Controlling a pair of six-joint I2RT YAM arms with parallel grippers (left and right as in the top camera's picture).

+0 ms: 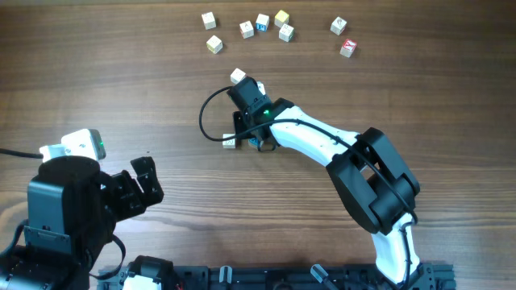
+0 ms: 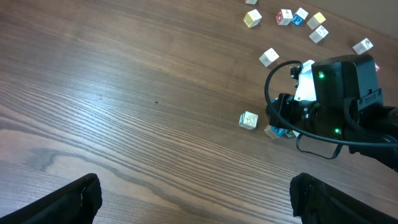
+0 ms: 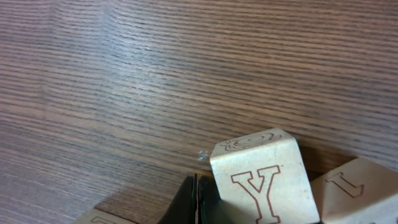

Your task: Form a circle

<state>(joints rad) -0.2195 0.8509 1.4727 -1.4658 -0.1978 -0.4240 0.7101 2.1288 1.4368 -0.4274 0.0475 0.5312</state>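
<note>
1. Two arms, unequal reach: left gripper (image 1: 149, 181) nearest the base, jaws wide apart, holding nothing, well apart from every cube.
2. Mid-table (image 1: 97, 89): right gripper (image 3: 196, 199), fingers pressed together, clamped on nothing, tips down low among the cubes.
3. Right at those tips: the circle (image 2: 277, 131), mostly hidden under the gripper (blue face just showing). Y cube (image 3: 261, 183) just beside the shut fingers, neighbour cube (image 3: 360, 186) close on its other side.
4. Toward the left arm's side of that cluster: stray cube (image 1: 230, 144), slightly apart from the rest. Probably a gap to close by nudging, not grasping.
5. Farther out: lone cube (image 1: 238, 76) just beyond the right wrist, then scattered cubes (image 1: 262, 22) along the far edge, well apart from the ring.
6. Nearer arm for the next push, as judged: right, by far. Ring ahead and to the right of the left gripper.
</note>
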